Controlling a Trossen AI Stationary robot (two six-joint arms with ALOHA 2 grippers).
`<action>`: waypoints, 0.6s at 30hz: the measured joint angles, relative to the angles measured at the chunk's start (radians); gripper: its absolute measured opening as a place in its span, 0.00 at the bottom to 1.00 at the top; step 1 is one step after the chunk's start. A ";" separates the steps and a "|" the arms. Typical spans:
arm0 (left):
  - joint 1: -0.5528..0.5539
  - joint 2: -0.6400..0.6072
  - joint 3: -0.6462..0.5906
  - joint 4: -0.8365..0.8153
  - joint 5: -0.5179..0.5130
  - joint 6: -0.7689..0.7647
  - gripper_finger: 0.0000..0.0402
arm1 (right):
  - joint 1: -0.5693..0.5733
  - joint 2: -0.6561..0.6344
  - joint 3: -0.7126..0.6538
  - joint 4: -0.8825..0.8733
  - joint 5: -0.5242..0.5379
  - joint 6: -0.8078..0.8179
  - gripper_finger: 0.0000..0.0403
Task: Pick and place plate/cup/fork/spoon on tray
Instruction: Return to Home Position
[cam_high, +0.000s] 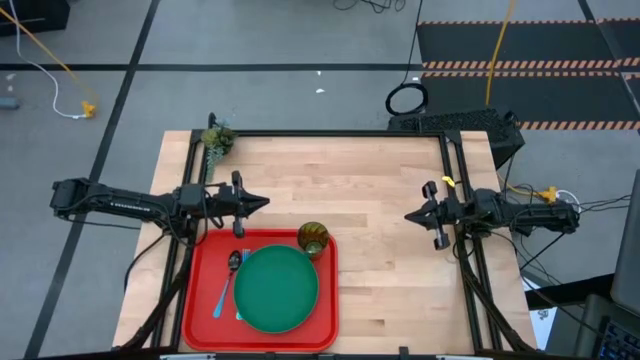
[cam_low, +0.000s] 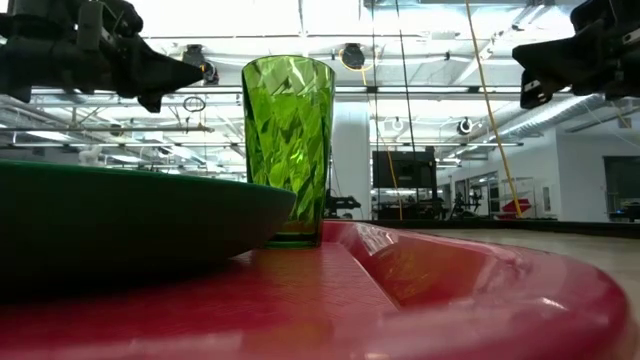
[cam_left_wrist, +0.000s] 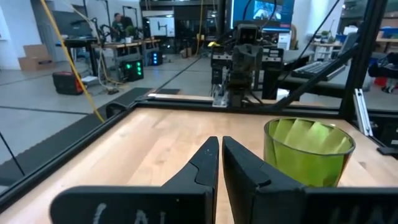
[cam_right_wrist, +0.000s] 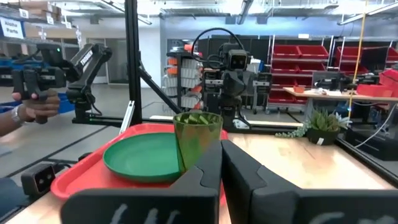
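The red tray (cam_high: 205, 290) lies at the table's near left. On it rest the dark-green plate (cam_high: 277, 288), the green cup (cam_high: 313, 239) upright at the tray's far right corner, and the spoon (cam_high: 234, 262) and the fork (cam_high: 223, 297) left of the plate. The cup (cam_low: 288, 140) stands behind the plate (cam_low: 120, 215) in the low view. My left gripper (cam_high: 262, 202) is shut and empty above the table, just beyond the tray's far edge. My right gripper (cam_high: 410, 214) is shut and empty at the table's right.
A small potted plant stands at the table's far left corner. Bare wood (cam_high: 370, 200) lies between the two grippers. A person's hand holding a device (cam_right_wrist: 31, 102) shows beyond the table in the right wrist view.
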 joint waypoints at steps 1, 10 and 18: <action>0.000 0.000 0.000 0.001 0.000 0.000 0.06 | 0.000 0.001 0.001 0.006 0.000 0.007 0.00; 0.000 -0.001 0.000 0.010 -0.005 0.016 0.06 | 0.008 0.001 0.003 0.007 -0.033 0.042 0.00; 0.000 -0.001 0.000 0.012 -0.005 0.011 0.06 | 0.021 0.001 0.003 -0.009 0.027 0.066 0.00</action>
